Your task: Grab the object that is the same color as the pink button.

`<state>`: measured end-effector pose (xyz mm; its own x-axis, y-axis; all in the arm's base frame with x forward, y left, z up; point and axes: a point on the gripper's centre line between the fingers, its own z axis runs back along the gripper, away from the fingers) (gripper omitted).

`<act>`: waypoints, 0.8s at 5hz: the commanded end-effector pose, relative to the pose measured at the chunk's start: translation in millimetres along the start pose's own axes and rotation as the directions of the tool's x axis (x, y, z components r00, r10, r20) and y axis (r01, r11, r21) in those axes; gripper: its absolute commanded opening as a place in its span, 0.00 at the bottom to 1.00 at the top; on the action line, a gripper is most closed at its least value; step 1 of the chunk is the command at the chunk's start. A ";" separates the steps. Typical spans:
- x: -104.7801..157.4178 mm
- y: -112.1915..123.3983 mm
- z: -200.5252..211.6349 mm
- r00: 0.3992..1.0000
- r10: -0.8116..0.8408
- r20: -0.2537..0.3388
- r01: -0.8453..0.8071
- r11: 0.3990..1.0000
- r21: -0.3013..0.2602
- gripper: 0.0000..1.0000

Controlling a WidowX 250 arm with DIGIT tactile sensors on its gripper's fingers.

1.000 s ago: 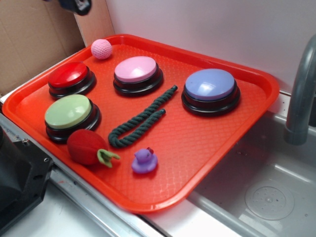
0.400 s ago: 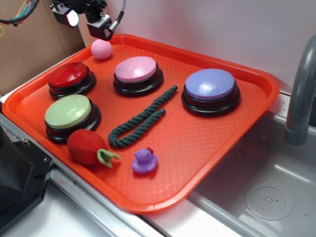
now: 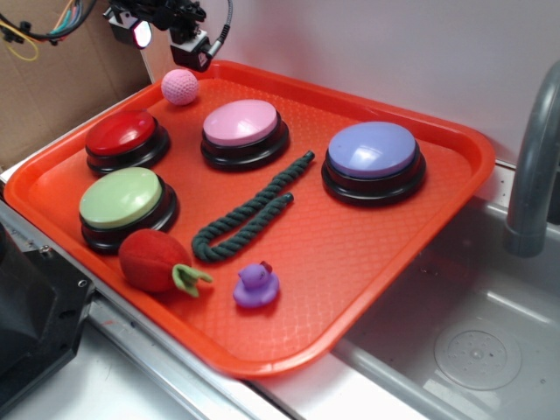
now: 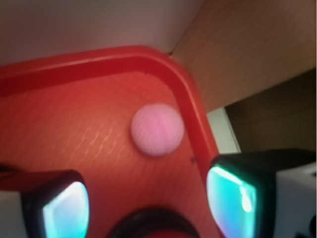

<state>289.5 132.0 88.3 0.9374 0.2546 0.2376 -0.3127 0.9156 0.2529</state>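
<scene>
A small pink ball (image 3: 180, 87) with a bumpy surface lies in the far left corner of the orange tray (image 3: 367, 262), behind the pink button (image 3: 241, 122). In the wrist view the pink ball (image 4: 157, 129) sits beside the tray's curved rim, ahead of the fingers. My gripper (image 3: 166, 39) hovers above and just behind the ball, open, with nothing between its fingers. In the wrist view the gripper (image 4: 148, 201) shows two fingertips (image 4: 67, 208) far apart, and the ball lies beyond the gap.
On the tray stand a red button (image 3: 125, 136), a green button (image 3: 122, 199) and a lavender-blue button (image 3: 373, 153). A dark green rope (image 3: 254, 210), a red plush strawberry (image 3: 156, 261) and a purple duck (image 3: 256, 284) lie nearer the front. A sink (image 3: 472, 350) and grey faucet (image 3: 534, 166) are right; cardboard (image 3: 61, 79) stands left.
The gripper has come into view at the top left and shifted a little to the right and down, staying over the pink ball. The ball and other things have not moved.
</scene>
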 end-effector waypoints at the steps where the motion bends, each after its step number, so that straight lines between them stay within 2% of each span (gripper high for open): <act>1: 23.6 34.8 -9.3 0.999 0.047 0.024 -0.048 0.999 0.018 1.00; 2: 25.4 28.8 -32.4 0.999 0.026 -0.033 -0.026 1.000 0.015 1.00; 3: 19.5 20.8 -53.7 0.997 -0.007 -0.080 0.003 0.999 -0.040 1.00; 4: 21.3 7.3 -62.9 0.995 -0.027 -0.094 0.016 0.993 -0.114 1.00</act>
<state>308.9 150.7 22.5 0.9553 0.2809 0.0916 -0.2918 0.9458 0.1423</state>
